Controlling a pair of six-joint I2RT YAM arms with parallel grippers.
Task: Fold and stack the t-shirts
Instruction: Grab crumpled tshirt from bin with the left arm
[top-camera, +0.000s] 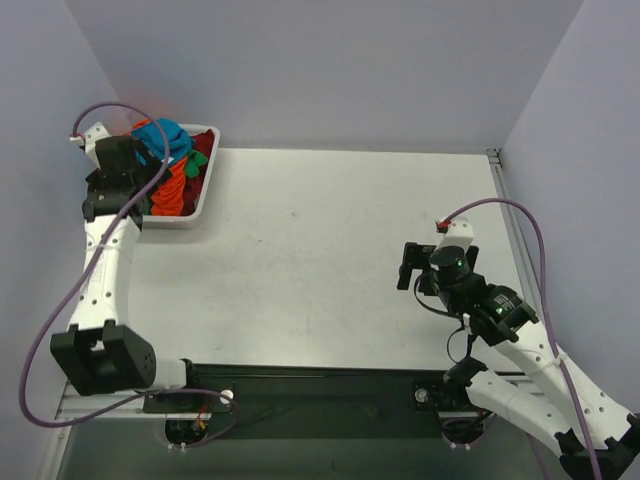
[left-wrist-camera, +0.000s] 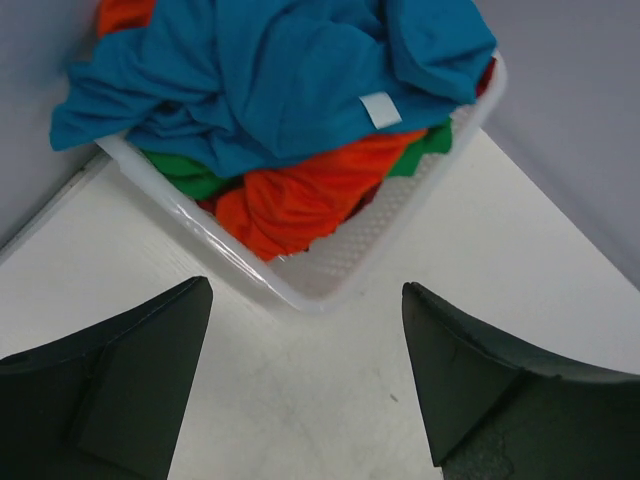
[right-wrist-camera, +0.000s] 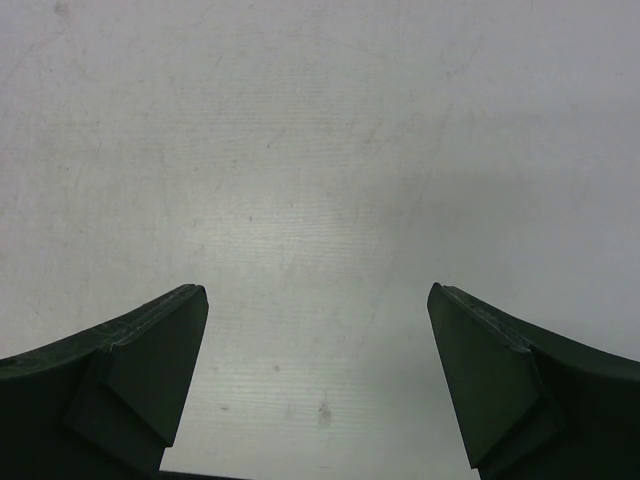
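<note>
The t-shirts lie crumpled together in a white tray at the table's back left corner. A teal-blue shirt lies on top, over an orange one, a green one and a dark red one. My left gripper hovers at the tray's left side, open and holding nothing. In the left wrist view the teal-blue shirt covers the orange and green shirts, just beyond my left gripper. My right gripper is open over bare table at the right, also seen in its wrist view.
Grey walls enclose the table at the back and both sides, close behind the tray rim. A metal rail runs along the table's right edge. Purple cables loop from both arms.
</note>
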